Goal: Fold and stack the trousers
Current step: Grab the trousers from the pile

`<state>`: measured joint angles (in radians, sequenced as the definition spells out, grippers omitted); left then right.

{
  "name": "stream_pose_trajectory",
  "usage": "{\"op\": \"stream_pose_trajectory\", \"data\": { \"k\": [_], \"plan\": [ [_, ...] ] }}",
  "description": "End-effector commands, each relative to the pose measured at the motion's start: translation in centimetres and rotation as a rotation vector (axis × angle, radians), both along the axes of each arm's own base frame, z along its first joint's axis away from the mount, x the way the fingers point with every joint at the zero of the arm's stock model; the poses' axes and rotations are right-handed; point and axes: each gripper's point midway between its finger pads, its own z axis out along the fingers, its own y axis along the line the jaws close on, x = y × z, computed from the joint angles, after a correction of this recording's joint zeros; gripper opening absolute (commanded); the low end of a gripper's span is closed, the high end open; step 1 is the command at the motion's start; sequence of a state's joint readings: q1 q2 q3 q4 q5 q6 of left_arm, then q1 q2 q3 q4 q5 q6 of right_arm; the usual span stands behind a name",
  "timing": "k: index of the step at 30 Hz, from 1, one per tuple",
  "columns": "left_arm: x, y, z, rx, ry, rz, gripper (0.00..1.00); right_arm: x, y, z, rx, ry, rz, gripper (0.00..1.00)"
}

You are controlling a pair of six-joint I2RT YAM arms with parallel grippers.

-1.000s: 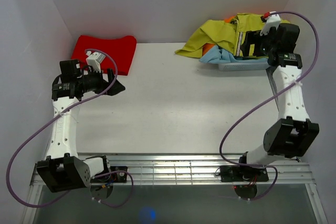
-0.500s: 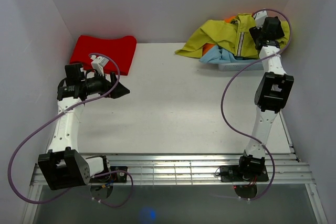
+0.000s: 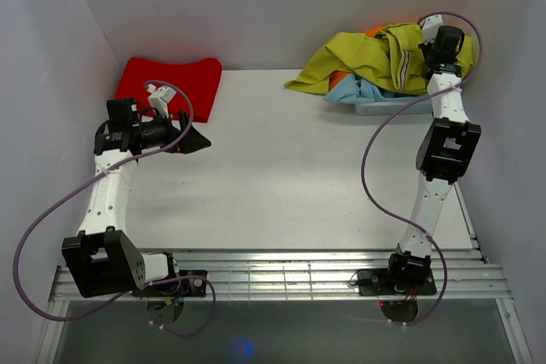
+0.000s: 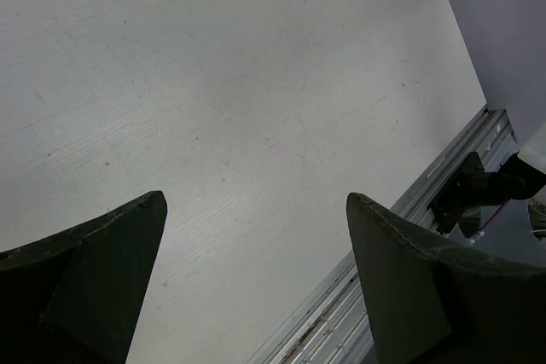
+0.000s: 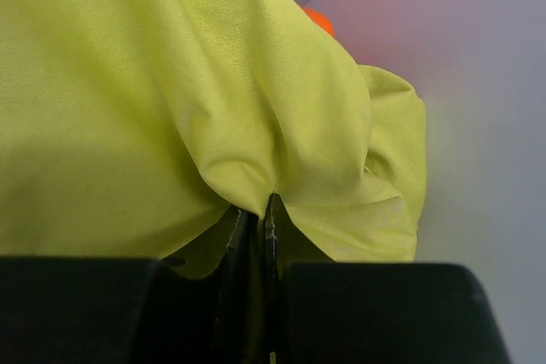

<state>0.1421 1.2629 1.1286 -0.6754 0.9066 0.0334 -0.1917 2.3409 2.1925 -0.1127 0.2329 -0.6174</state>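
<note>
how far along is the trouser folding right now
Done: a red garment folded, at the far left; the yellow-green cotton trousers lie crumpled on a heap of clothes in the far right corner. In hand: the right arm's fingers are shut on a pinch of their fabric. To do: pulling them out, flattening, folding, stacking; the left arm's fingers hang open over the white table.

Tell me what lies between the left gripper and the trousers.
Only bare table from the left gripper to the trousers, as the top view shows.

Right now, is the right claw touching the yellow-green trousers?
Touching. The right wrist view shows the right gripper closed on a fold of the trousers, with the fabric pinched between its jaws.
</note>
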Motion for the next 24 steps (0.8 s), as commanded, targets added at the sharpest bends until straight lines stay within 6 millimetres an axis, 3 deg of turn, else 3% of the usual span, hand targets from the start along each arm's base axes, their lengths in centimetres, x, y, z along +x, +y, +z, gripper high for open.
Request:
{"op": "stream_pose_trajectory", "data": {
  "k": [1, 2, 3, 6, 8, 9, 10, 11, 15, 19, 20, 22, 23, 24],
  "plan": [
    [0.8, 0.0, 2.3, -0.007, -0.056, -0.005, 0.98, -1.4, 0.3, 9.2, 0.029, -0.170, 0.024, 0.08],
    [1.0, 0.0, 2.7, -0.003, -0.069, -0.003, 0.98, -2.4, 1.6, 12.8, 0.059, -0.234, 0.067, 0.08],
    [1.1, 0.1, 2.9, 0.000, -0.077, -0.001, 0.98, -2.9, 2.6, 14.1, 0.090, -0.252, 0.106, 0.08],
    [1.6, 0.4, 3.4, 0.010, -0.095, 0.019, 0.98, -4.5, 3.3, 14.7, 0.231, -0.215, 0.125, 0.08],
    [1.8, 0.6, 3.8, 0.023, -0.110, 0.032, 0.98, -7.0, 4.3, 16.5, 0.344, -0.234, 0.150, 0.08],
    [1.7, 0.5, 3.9, 0.005, -0.093, 0.043, 0.98, -7.8, 5.1, 13.0, 0.399, -0.162, 0.166, 0.08],
    [1.6, 0.4, 4.0, 0.000, -0.092, 0.041, 0.98, -8.4, 6.5, 13.3, 0.415, -0.172, 0.222, 0.08],
    [1.5, 0.3, 4.2, -0.003, -0.095, 0.038, 0.98, -10.2, 7.6, 15.3, 0.415, -0.202, 0.252, 0.08],
    [1.1, 0.0, 5.0, -0.025, -0.107, 0.029, 0.98, -13.9, 10.8, 16.0, 0.538, -0.177, 0.322, 0.08],
    [0.5, -0.2, 5.2, -0.041, -0.112, 0.037, 0.98, -17.0, 13.2, 21.7, 0.570, -0.269, 0.388, 0.08],
    [0.4, -0.2, 5.2, -0.041, -0.115, 0.039, 0.98, -17.9, 13.7, 24.7, 0.554, -0.324, 0.415, 0.08],
    [0.2, -0.2, 5.3, -0.040, -0.119, 0.046, 0.98, -18.8, 14.0, 27.6, 0.545, -0.368, 0.434, 0.08],
    [0.1, -0.2, 5.5, -0.038, -0.123, 0.051, 0.98, -19.7, 14.6, 30.9, 0.529, -0.430, 0.468, 0.08],
    [0.3, 0.0, 5.6, -0.038, -0.125, 0.064, 0.98, -20.3, 15.0, 32.5, 0.523, -0.459, 0.490, 0.08]
  ]
}}
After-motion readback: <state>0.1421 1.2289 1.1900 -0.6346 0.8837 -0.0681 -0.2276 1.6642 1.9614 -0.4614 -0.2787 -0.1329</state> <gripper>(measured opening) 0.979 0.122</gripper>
